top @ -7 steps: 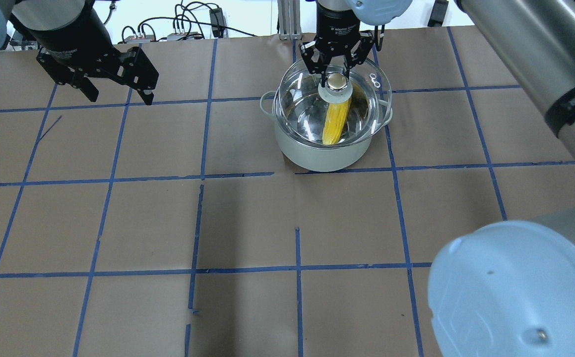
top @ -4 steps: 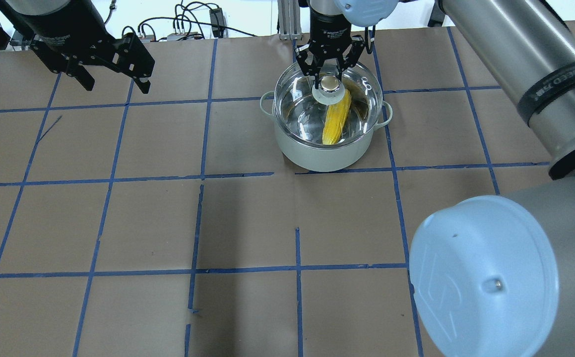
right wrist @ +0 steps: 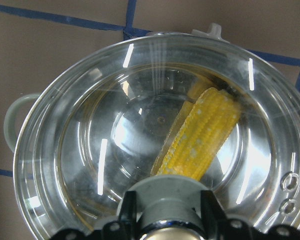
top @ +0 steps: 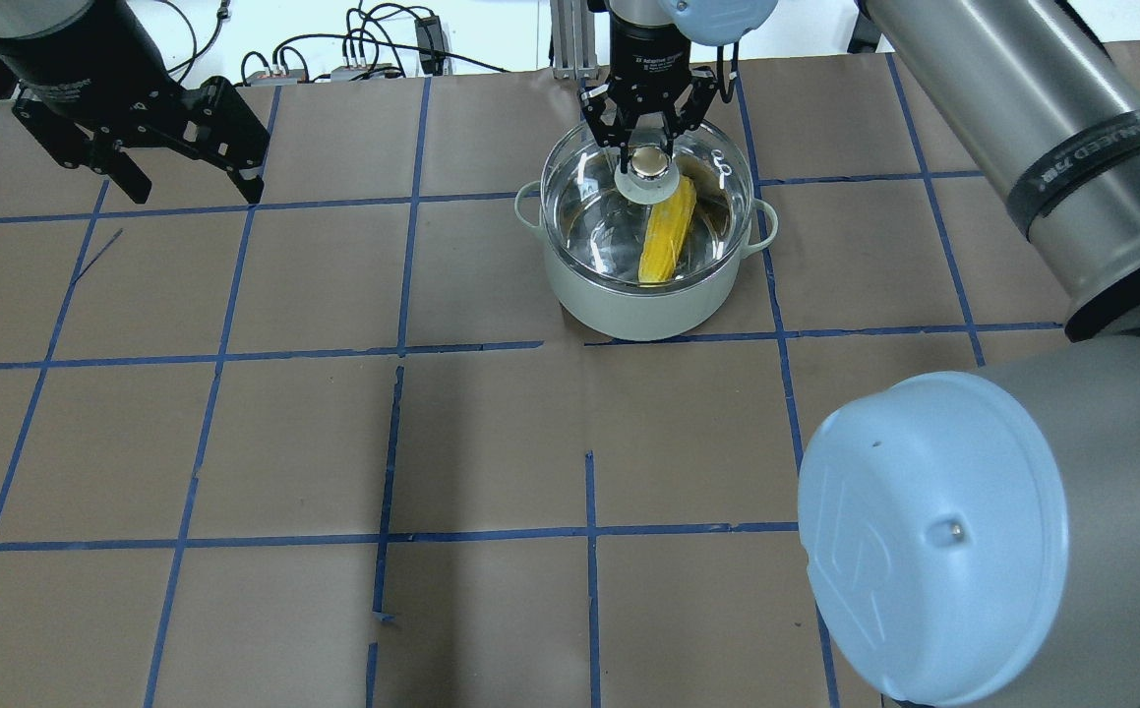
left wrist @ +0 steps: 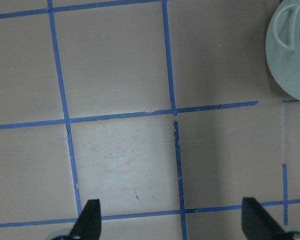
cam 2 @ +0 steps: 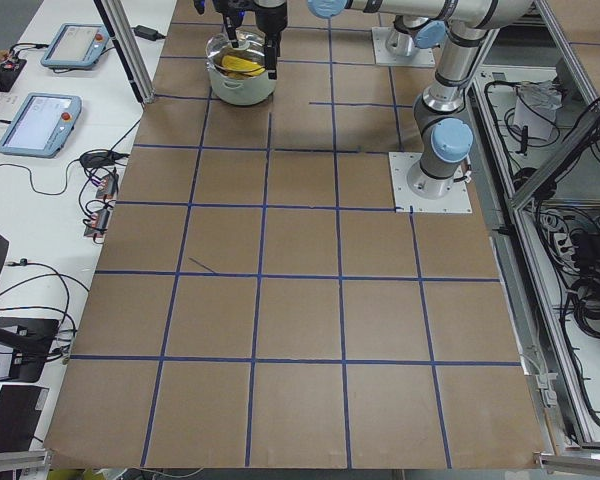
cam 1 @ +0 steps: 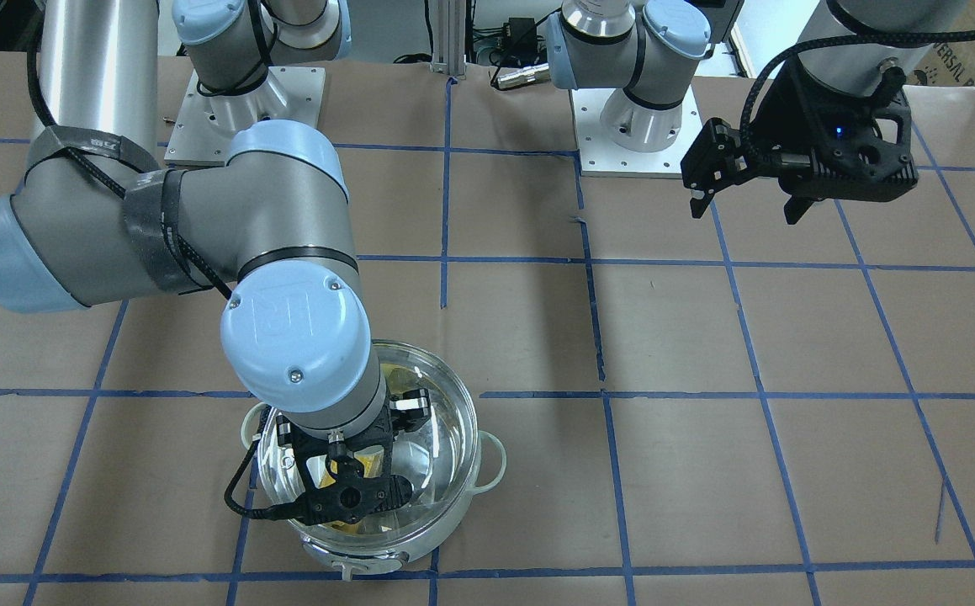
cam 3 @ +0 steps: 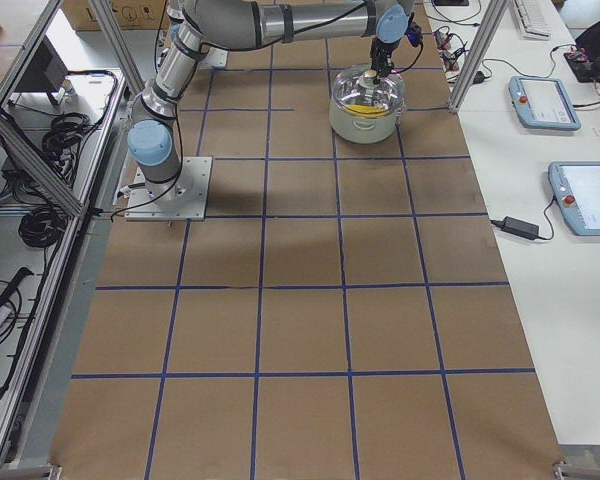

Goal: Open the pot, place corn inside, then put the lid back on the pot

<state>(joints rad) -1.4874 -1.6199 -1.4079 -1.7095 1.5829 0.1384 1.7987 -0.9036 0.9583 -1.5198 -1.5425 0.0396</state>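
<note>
Where the brown, blue-taped bench (top: 491, 442) nears its long edge opposite the robot's bases, the right arm (top: 1022, 118), banded with black lettering too blurred to read, reaches over the pot (top: 629, 310). The lid (top: 589, 202) sits on the pot. Over the bench's left half, well apart, hovers the left hand (top: 194, 192), fingers spread wide. The right hand (top: 645, 162) pinches the lid's knob (right wrist: 165, 192); its wrist print is illegibly small. The corn (top: 666, 236) lies inside under the glass. Beyond one corner, a carton (cam 1: 950, 71) reads "VERSAL".
</note>
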